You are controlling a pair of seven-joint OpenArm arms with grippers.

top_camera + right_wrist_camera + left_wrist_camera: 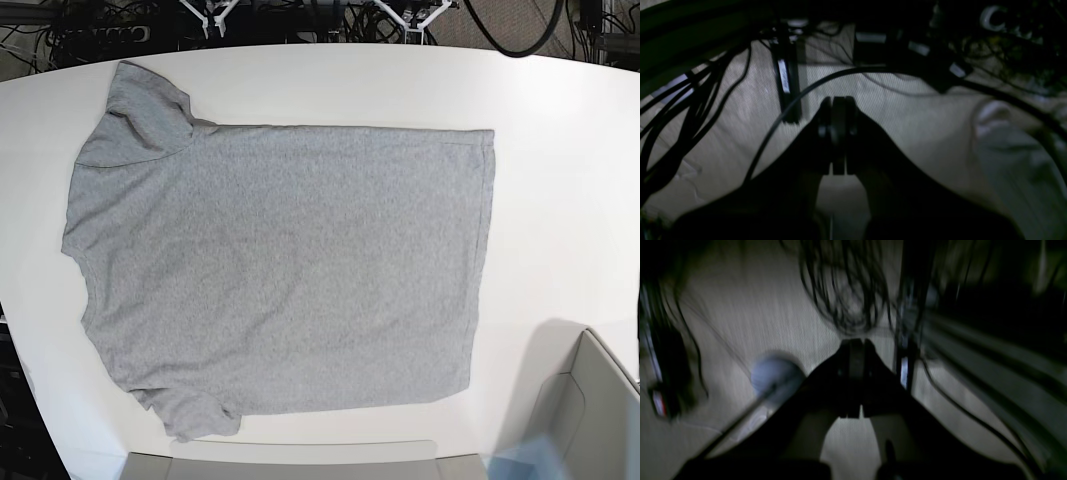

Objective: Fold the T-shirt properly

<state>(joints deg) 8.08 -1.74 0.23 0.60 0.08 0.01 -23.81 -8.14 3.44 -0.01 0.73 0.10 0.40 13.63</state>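
The light grey T-shirt [280, 270] lies spread flat on the white table [560, 150] in the base view. Its plain side is up, the neck and both sleeves point left, and the hem is at the right. The tips of both grippers show at the top edge of the base view. In the left wrist view my left gripper [856, 343] is shut with nothing between its jaws, hanging over a pale floor. My right gripper [839, 100] in the right wrist view is likewise shut and empty. The T-shirt appears in neither wrist view.
A grey bin [590, 410] stands at the table's lower right and a grey box edge [280, 462] runs along the front. Cables [100, 30] crowd behind the table. Both wrist views show black cables [690, 100] and a stand leg [907, 366] on the floor.
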